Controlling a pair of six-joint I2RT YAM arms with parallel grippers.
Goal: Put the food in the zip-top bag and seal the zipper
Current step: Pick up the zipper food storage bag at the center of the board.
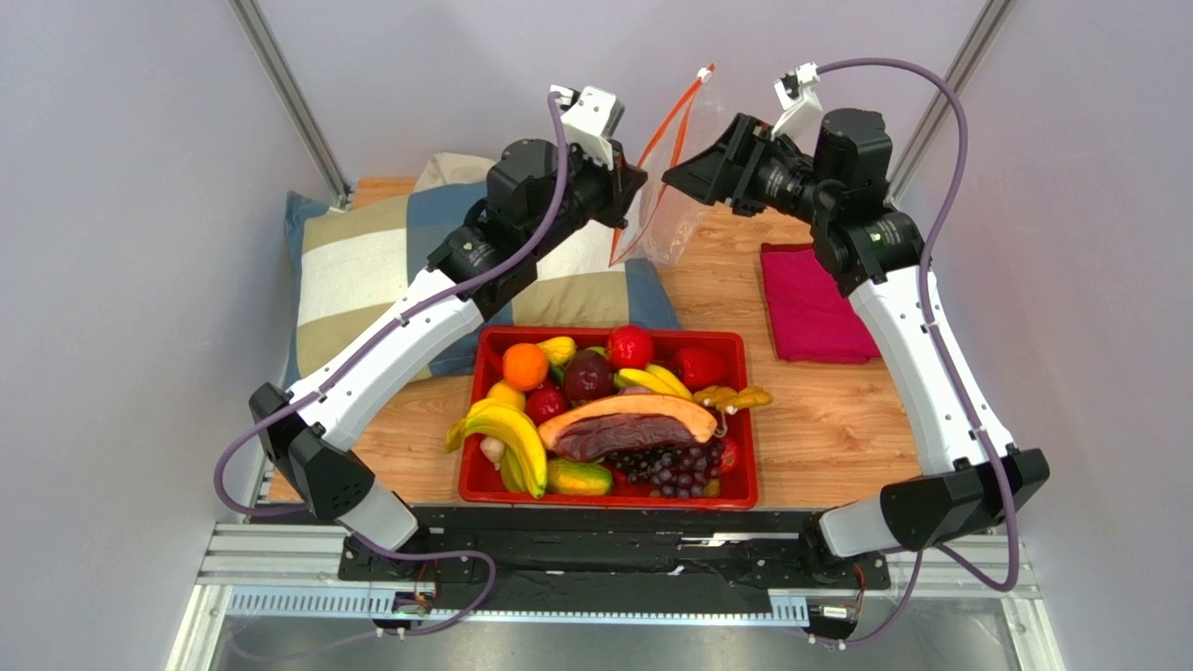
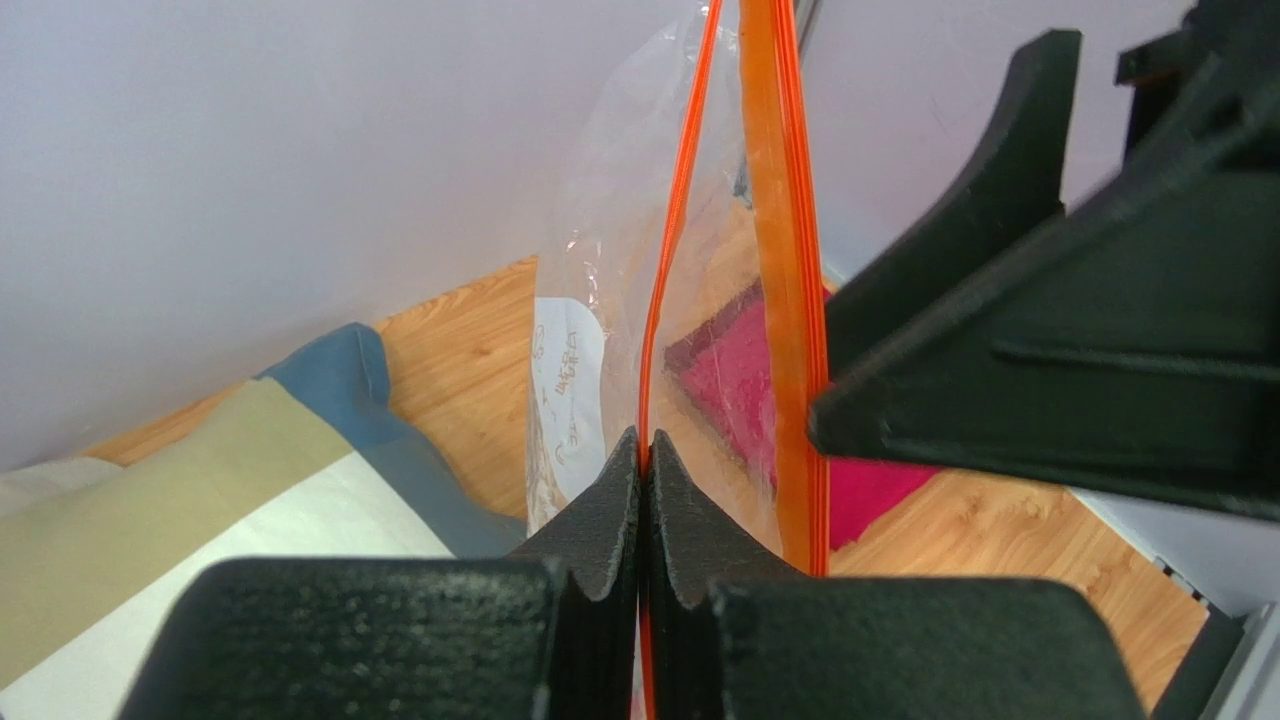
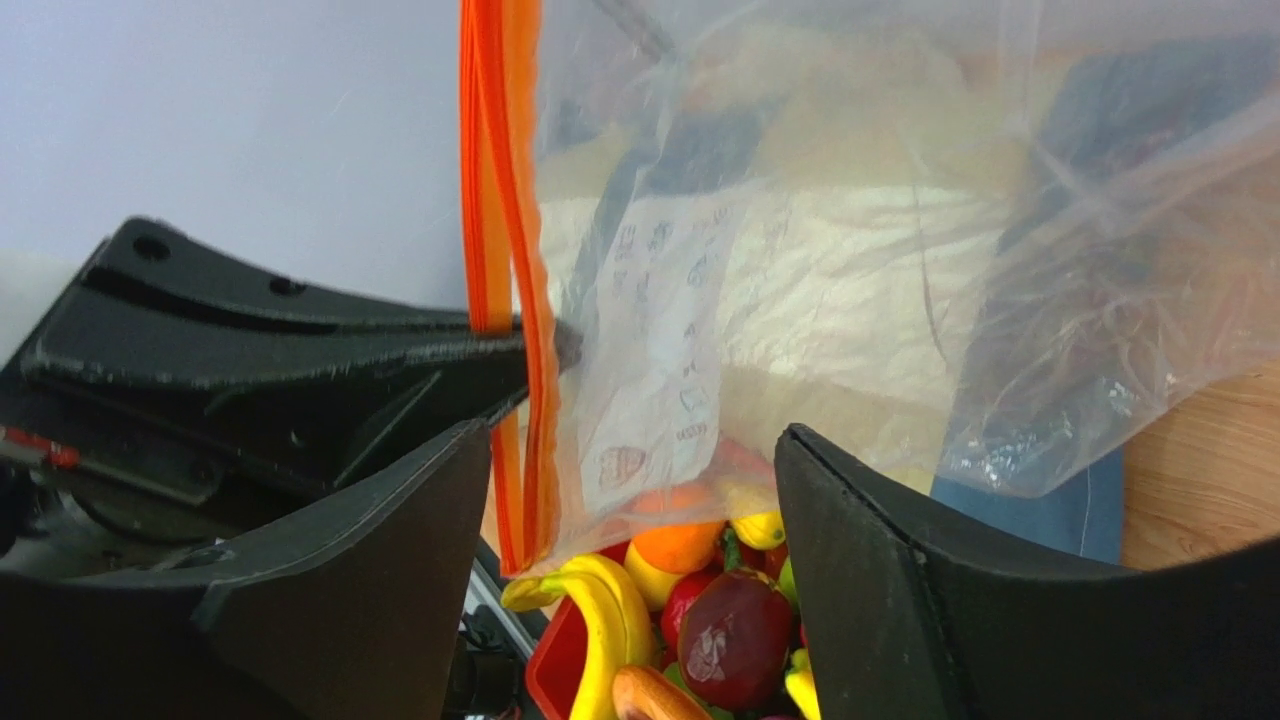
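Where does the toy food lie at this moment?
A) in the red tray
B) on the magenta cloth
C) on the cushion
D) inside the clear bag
A: the food fills the red tray, while the zip-top bag hangs in the air, pinched by the left end effector.

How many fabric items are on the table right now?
2. A blue, beige and white patchwork cushion lies far left, partly under the left arm; a folded magenta cloth lies right, beside the right arm. The arms may hide others.
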